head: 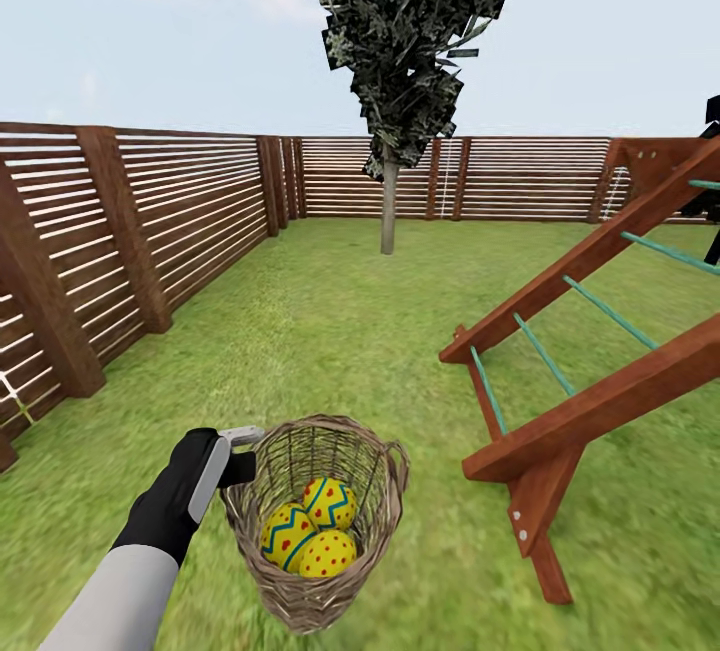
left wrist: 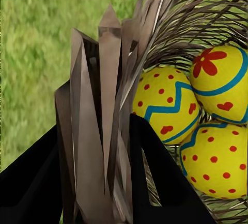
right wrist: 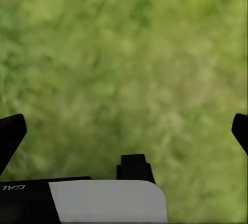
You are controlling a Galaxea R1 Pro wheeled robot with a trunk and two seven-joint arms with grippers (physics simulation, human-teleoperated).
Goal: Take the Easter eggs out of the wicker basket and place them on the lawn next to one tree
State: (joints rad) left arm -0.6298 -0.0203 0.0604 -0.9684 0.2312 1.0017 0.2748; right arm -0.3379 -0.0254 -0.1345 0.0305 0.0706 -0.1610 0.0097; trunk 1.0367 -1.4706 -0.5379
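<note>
The wicker basket (head: 312, 599) is low in the head view on the lawn (head: 330, 331), its mouth tipped toward me. Three yellow Easter eggs lie inside it: one (head: 329, 502) at the back, one (head: 287, 534) on the left, one (head: 327, 553) in front. My left gripper (head: 243, 451) is shut on the basket's left rim. In the left wrist view the black fingers (left wrist: 155, 157) clamp the woven wall (left wrist: 111, 53), with eggs (left wrist: 168, 110) just beyond. My right gripper (right wrist: 129, 126) is open over bare grass. The tree (head: 389, 201), pale-trunked, stands far ahead by the fence.
A reddish-brown slatted fence (head: 180, 211) runs along the left side and across the back. A wooden climbing frame (head: 580, 351) with teal rungs slants in from the right, with its foot close to the basket. Open grass stretches between the basket and the tree.
</note>
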